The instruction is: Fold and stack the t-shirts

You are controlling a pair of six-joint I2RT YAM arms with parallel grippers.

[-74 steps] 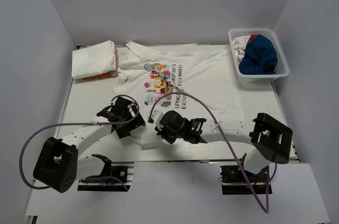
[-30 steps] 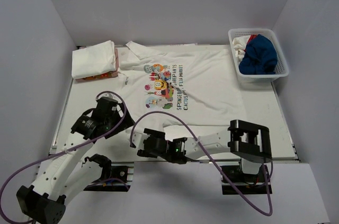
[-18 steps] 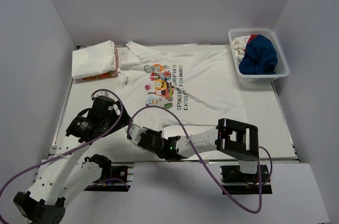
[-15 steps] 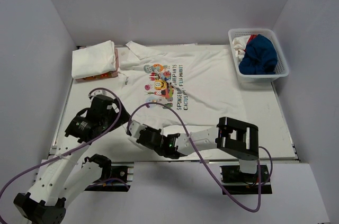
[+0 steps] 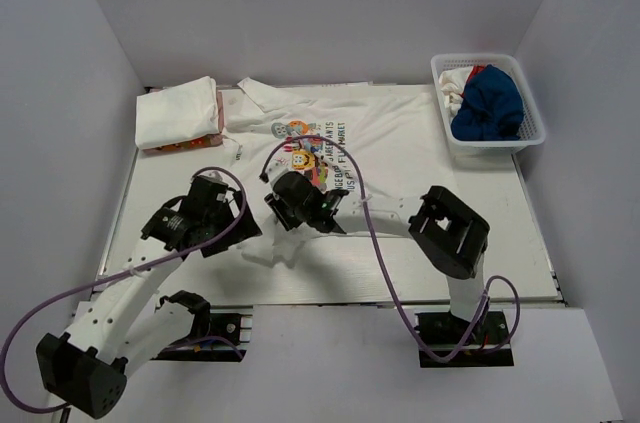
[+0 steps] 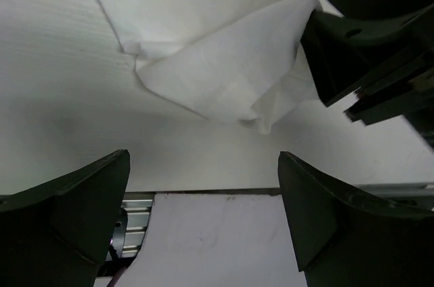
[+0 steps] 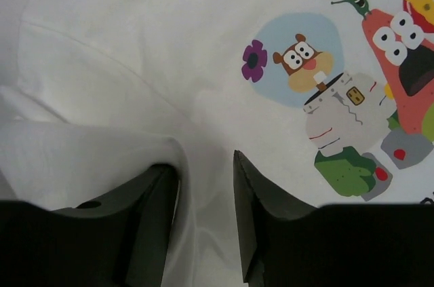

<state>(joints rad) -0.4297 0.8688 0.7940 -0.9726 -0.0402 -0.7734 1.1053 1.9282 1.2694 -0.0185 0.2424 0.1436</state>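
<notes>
A white t-shirt (image 5: 400, 143) with a cartoon print (image 5: 318, 158) lies spread across the table. My right gripper (image 5: 283, 205) is opening at its near-left hem and letting go of that corner, folded back over the shirt. In the right wrist view the cloth (image 7: 135, 43) drapes over my left finger, close to the print (image 7: 325, 83). My left gripper (image 5: 232, 233) is open and empty, just left of the folded corner. In its wrist view (image 6: 203, 165) the folded corner (image 6: 217, 63) lies ahead, with the right gripper (image 6: 366, 36) letting go of it.
A stack of folded shirts (image 5: 178, 113) sits at the far left corner. A white basket (image 5: 490, 143) at the far right holds a blue shirt (image 5: 488, 103) and other clothes. The table's near edge (image 6: 237, 193) is just below my left gripper.
My right gripper has swung from the table's front edge toward the far side, carrying the shirt's near hem up over the shirt. My left gripper has risen and stays open.
</notes>
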